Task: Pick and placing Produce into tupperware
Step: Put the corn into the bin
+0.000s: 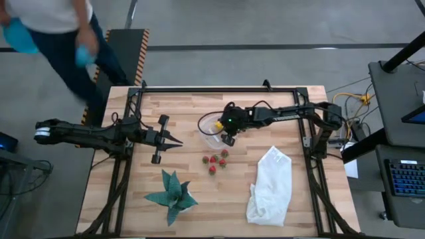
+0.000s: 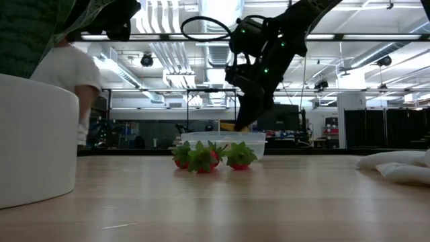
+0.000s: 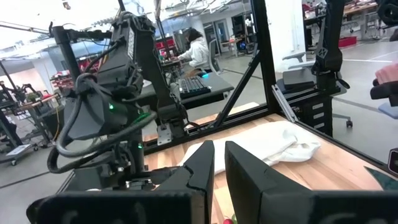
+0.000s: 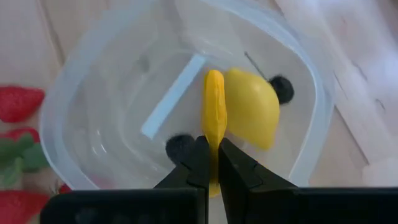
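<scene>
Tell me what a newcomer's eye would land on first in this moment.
The right gripper hangs over the clear tupperware tub at mid-table, its fingers shut on a thin yellow-orange piece, with a yellow lemon and two dark balls already inside. Beside the tub, red strawberries wait on the wood. The left gripper idles to the left, near a green spiky plant.

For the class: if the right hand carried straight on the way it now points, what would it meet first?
The right hand, shut on a thin orange piece, points down into the clear tub. It would probably meet the tub's floor beside the yellow lemon; depth is unclear.
</scene>
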Motion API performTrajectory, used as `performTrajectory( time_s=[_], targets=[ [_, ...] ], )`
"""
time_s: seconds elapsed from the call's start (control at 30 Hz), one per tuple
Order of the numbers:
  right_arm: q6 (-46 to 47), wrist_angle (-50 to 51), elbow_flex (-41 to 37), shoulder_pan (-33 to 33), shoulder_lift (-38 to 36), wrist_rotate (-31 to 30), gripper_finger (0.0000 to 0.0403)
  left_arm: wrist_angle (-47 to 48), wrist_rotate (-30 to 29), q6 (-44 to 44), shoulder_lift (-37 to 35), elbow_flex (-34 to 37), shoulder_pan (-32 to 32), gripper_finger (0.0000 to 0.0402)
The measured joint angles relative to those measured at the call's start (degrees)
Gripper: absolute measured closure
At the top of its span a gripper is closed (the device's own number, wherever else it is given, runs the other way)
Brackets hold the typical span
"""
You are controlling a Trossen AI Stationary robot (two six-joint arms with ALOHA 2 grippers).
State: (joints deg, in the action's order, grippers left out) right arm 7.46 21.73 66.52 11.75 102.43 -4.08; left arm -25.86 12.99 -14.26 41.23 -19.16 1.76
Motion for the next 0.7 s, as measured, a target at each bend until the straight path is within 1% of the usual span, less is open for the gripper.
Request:
performTrajectory(
  time_s=[0.33,0.5,0.7],
  targets=[
    [-0.63,1.99,-0.26,0.00,0.11,0.26,0.0392,0.45,0.00,0.08,-0.01,0.00,0.00,0.0377],
    [-0.63,2.04,-0.26,0.02,0.11,2.44,0.0391,0.49,0.00,0.08,0.00,0.00,0.00,0.0377],
    [-0.63,2.06,-0.28,0.01,0.11,2.75,0.0389,0.56,0.00,0.08,-0.02,0.00,0.00,0.0377]
  ],
)
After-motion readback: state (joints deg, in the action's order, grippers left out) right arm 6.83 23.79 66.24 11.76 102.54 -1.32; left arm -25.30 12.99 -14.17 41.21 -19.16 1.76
